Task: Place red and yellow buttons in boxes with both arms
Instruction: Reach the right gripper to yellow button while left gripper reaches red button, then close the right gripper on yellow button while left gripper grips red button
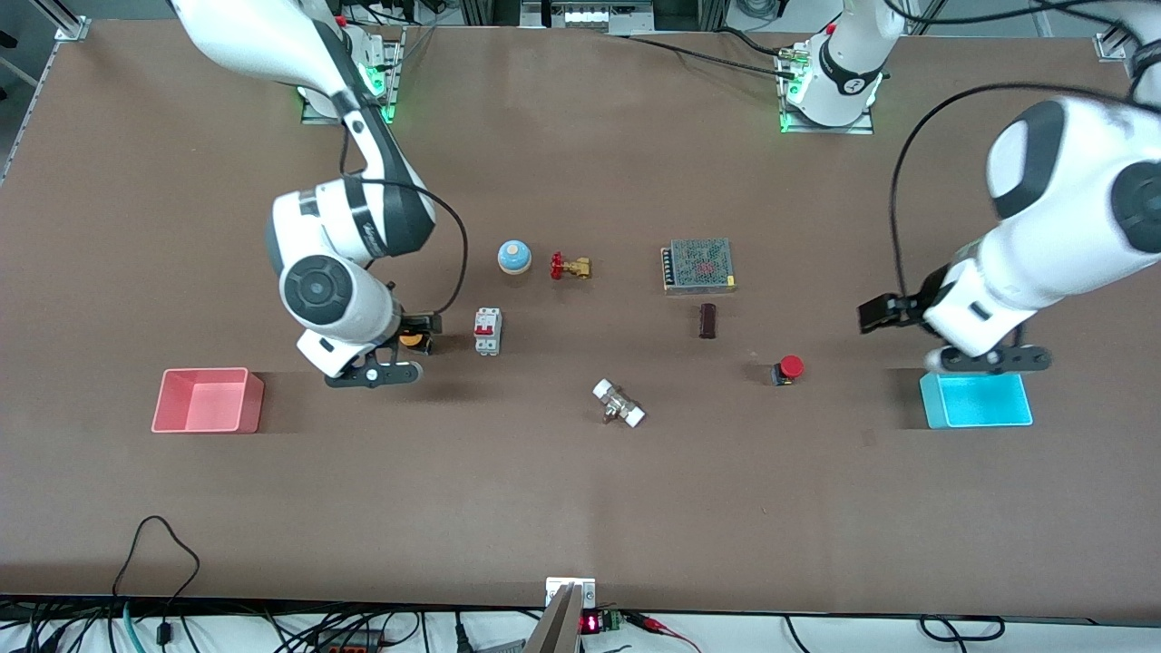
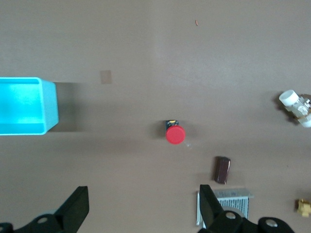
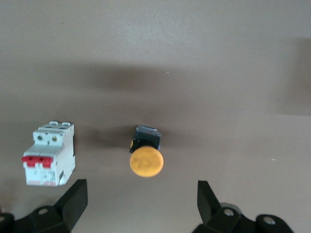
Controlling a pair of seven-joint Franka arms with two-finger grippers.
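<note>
The red button [image 1: 787, 369] lies on the table between the middle and the cyan box [image 1: 976, 400]. It also shows in the left wrist view [image 2: 175, 134], apart from the cyan box [image 2: 24, 104]. My left gripper [image 1: 995, 360] hangs open and empty over the table, clear of the cyan box; its own view shows it [image 2: 143, 211] open over bare table. The yellow button [image 1: 411, 340] lies beside a circuit breaker, partly hidden by my right arm. My right gripper [image 1: 376, 372] is open and empty just above it; in the right wrist view the button [image 3: 146, 160] sits just ahead of the open gripper [image 3: 141, 206]. The pink box [image 1: 207, 400] stands toward the right arm's end.
A white circuit breaker [image 1: 487, 331] stands close beside the yellow button. A blue dome [image 1: 514, 257], a brass valve [image 1: 570, 267], a grey power supply [image 1: 698, 265] and a brown block [image 1: 707, 320] lie mid-table. A white connector [image 1: 619, 403] lies nearer the camera.
</note>
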